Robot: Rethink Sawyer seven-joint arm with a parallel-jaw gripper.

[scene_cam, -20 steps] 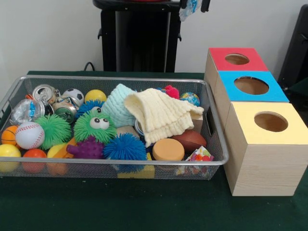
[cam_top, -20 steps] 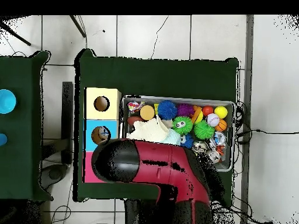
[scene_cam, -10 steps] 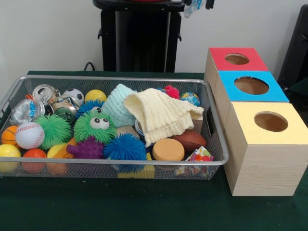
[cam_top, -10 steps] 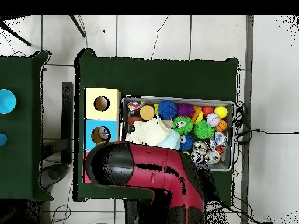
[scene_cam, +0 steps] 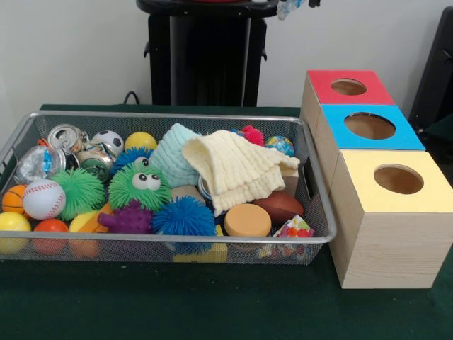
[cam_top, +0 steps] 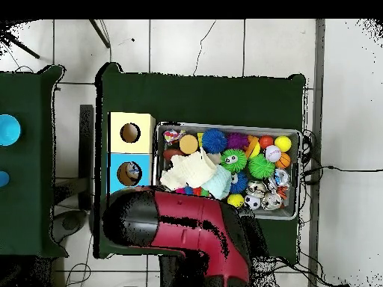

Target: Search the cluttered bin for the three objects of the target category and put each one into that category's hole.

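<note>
Across the table, front view:
Bin: a wire mesh bin sits on the green table, packed with clutter.
Cloths: a cream knitted cloth lies draped over the middle, leaning on a pale teal knitted piece.
Spiky toys: a green one with eyes, a plain green one, a blue one and a purple one cluster left of the cloth.
Balls: a baseball, a soccer ball, a yellow ball and a brown football lie among them.
Cans: crushed cans fill the far left corner.
Boxes: three wooden boxes stand just right of the bin, with red, blue and yellow tops, each with one round hole.
Gripper: only a sliver of the gripper shows at the top edge, holding what may be a scrap of clear wrapper; jaw state cannot be told.

Overhead view:
Arm: the red and black arm covers the red box and the bin's near edge.
Boxes seen: yellow and blue tops are uncovered beside the bin.
</note>
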